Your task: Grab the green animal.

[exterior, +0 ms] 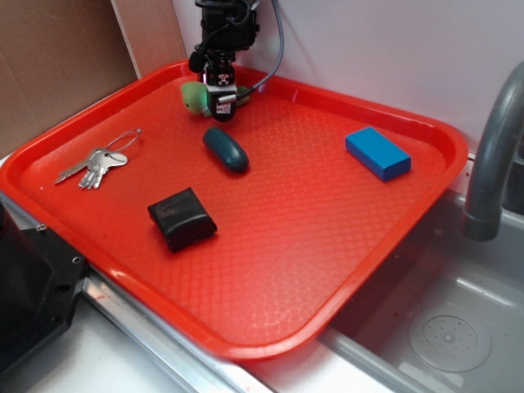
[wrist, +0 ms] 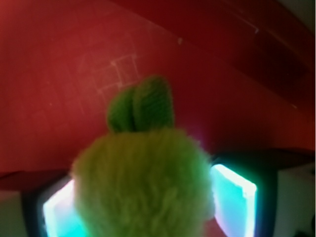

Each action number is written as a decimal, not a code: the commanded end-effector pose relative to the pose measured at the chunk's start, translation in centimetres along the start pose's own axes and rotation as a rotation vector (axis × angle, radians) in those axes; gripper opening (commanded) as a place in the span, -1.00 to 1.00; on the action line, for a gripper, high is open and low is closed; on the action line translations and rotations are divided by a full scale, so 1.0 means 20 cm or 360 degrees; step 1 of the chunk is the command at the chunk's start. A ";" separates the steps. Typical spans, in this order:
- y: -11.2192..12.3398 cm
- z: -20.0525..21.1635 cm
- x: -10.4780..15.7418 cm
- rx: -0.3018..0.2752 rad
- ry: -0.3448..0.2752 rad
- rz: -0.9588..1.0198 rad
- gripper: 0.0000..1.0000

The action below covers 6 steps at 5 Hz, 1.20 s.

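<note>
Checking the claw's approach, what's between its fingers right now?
The green animal sits between the claw's fingers, filling the gap, as the wrist view shows.

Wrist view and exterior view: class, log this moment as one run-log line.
target: fuzzy yellow-green plush animal | place: far corner of red plastic tray | gripper: fingers either side of toy | closure: unclear

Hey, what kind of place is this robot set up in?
Probably a kitchen sink area: a red plastic tray rests over a grey metal sink basin with a drain, beside a grey curved faucet. Brown cardboard behind suggests a staged mock-up.
</note>
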<state>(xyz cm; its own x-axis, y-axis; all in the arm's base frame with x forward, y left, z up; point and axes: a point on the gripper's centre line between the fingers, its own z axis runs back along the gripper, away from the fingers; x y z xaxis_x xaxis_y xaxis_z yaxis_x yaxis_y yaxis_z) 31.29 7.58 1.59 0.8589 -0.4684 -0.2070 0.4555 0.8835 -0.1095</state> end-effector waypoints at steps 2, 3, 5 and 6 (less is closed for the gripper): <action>-0.04 0.28 -0.10 0.0218 0.0039 0.0169 -1.00; -0.24 0.45 -0.37 0.0244 -0.0128 0.0475 -1.00; -0.70 0.82 -0.73 0.0098 -0.0441 0.0646 -1.00; -0.74 1.06 -0.79 0.0096 -0.0420 0.0589 -1.00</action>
